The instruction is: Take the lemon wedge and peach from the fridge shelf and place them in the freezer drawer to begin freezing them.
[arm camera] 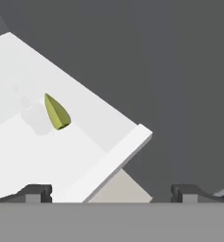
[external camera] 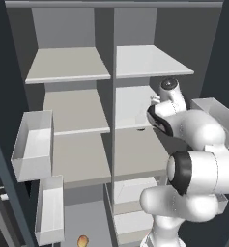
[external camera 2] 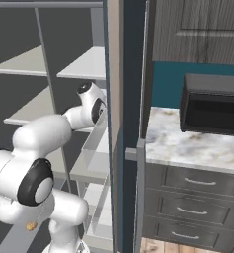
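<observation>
I reckon the lemon wedge (arm camera: 56, 112) at ten o'clock is light and slippery; with fingers spread wide, I'd pinch its flat flanks

Yellow-green lemon wedge (arm camera: 56, 112) lying on the white fridge shelf (arm camera: 19, 151); small orange peach (external camera: 82, 240) low down, near the front.

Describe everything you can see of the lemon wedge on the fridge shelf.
The lemon wedge is a tiny yellow-green piece, pointed at one end and blunter at the other, smooth and matte. It lies alone on the off-white fridge shelf, back from the raised front lip, casting a soft shadow. Nothing else touches it.
</observation>
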You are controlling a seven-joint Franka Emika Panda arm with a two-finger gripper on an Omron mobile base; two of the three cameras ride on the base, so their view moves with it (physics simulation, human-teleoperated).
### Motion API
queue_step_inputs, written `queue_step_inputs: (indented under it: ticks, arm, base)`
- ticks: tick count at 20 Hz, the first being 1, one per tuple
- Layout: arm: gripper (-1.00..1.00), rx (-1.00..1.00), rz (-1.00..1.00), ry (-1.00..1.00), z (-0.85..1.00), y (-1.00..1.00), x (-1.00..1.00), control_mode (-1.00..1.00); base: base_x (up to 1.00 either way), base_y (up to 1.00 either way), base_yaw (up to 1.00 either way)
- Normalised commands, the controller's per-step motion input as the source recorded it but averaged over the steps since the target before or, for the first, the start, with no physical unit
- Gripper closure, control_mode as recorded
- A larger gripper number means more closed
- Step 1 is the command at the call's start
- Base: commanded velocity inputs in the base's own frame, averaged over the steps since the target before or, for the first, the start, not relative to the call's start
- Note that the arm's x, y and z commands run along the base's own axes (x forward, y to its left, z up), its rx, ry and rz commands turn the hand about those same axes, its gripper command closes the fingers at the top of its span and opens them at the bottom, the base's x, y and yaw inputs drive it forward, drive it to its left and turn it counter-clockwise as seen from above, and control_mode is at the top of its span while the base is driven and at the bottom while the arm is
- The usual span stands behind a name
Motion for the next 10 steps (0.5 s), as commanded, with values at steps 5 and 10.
queue_step_inputs:
  ticks: [5,10]
  arm:
    - [-1.0,0.01,0.0,0.02,-0.2,-0.06,0.49,-1.0]
    - [-1.0,0.01,0.0,0.02,-0.18,-0.11,0.46,-1.0]
  base:
    - [0.0,0.0,0.0]
    - [0.0,0.0,0.0]
